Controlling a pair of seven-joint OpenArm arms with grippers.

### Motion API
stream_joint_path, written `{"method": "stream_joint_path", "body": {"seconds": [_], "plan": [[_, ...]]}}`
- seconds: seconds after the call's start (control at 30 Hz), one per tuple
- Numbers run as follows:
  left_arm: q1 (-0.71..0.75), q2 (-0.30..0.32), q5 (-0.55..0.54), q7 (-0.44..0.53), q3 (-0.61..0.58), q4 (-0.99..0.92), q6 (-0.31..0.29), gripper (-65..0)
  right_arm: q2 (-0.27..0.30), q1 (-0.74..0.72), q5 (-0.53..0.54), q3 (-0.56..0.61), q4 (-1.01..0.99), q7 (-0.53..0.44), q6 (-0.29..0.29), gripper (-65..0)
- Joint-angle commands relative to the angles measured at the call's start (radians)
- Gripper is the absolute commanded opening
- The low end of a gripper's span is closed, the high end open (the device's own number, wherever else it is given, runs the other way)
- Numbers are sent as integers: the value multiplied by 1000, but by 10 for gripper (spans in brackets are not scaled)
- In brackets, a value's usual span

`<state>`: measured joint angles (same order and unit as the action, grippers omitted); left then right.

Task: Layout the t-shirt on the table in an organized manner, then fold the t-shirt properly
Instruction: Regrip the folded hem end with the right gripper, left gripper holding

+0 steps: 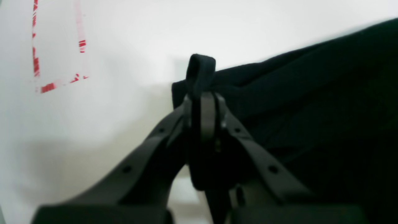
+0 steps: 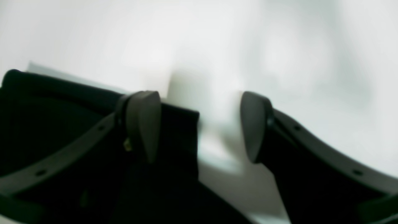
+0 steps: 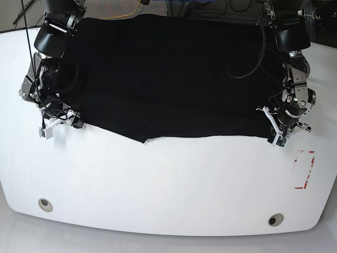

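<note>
The black t-shirt (image 3: 168,79) lies spread across the far half of the white table (image 3: 168,179), its near hem running left to right. My left gripper (image 3: 277,134) is at the shirt's near right corner. In the left wrist view it (image 1: 202,102) is shut on a pinched loop of the t-shirt (image 1: 311,93) that sticks up above the fingertips. My right gripper (image 3: 63,125) is at the near left corner. It (image 2: 199,127) stands open over the table (image 2: 248,46), with the t-shirt (image 2: 46,109) edge lying behind its left finger (image 2: 144,124) and nothing clamped.
A red rectangular outline (image 3: 305,169) is marked on the table near the left gripper, and it also shows as the red outline (image 1: 59,84) in the left wrist view. Two round holes (image 3: 45,204) (image 3: 274,220) sit near the front edge. Cables hang at the back.
</note>
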<state>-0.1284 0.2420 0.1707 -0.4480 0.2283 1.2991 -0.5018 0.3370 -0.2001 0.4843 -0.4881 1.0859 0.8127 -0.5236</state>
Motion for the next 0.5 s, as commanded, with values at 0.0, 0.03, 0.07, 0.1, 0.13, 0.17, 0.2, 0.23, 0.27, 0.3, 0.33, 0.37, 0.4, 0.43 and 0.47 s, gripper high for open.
{"method": "stream_joint_path", "body": {"seconds": [0.0, 0.03, 0.07, 0.1, 0.13, 0.17, 0.2, 0.23, 0.27, 0.3, 0.33, 0.37, 0.4, 0.43, 0.47], "plan": [[-21, 12, -9, 24, 3, 18, 5, -650, 15, -14, 6, -2, -19, 4, -16, -257], [-21, 12, -9, 24, 3, 18, 5, -650, 12, -14, 6, -4, -19, 4, -17, -257], [-21, 12, -9, 24, 3, 18, 5, -650, 10, -14, 7, -4, -19, 4, -17, -257], [-21, 12, -9, 24, 3, 18, 4, -650, 9, -14, 7, -4, -19, 7, -17, -257], [-21, 12, -9, 24, 3, 18, 4, -650, 9, -14, 7, -4, -19, 9, -17, -257], [-21, 12, -9, 24, 3, 20, 4, -650, 6, -11, 7, -4, -19, 10, -17, -257], [-21, 12, -9, 24, 3, 20, 4, -650, 3, -11, 9, -4, -19, 10, -17, -257], [-21, 12, -9, 24, 3, 20, 4, -650, -13, -9, 9, -4, -19, 15, -17, -258], [-21, 12, -9, 24, 3, 20, 4, -650, -22, -9, 9, -4, -19, 23, -17, -262], [-21, 12, -9, 24, 3, 20, 4, -650, -28, -9, 9, -4, -19, 30, -17, -263], [-21, 12, -9, 24, 3, 20, 4, -650, -31, -9, 9, -4, -19, 41, -17, -267], [-21, 12, -9, 24, 3, 20, 4, -650, -31, -9, 9, -4, -19, 47, -17, -268], [-21, 12, -9, 24, 3, 20, 4, -650, -36, -11, 9, -4, -19, 60, -17, -272], [-21, 12, -9, 24, 3, 20, 4, -650, -39, -11, 9, -4, -19, 64, -17, -273], [-21, 12, -9, 24, 1, 20, 4, -650, -49, -11, 9, -4, -19, 70, -17, -276]]}}
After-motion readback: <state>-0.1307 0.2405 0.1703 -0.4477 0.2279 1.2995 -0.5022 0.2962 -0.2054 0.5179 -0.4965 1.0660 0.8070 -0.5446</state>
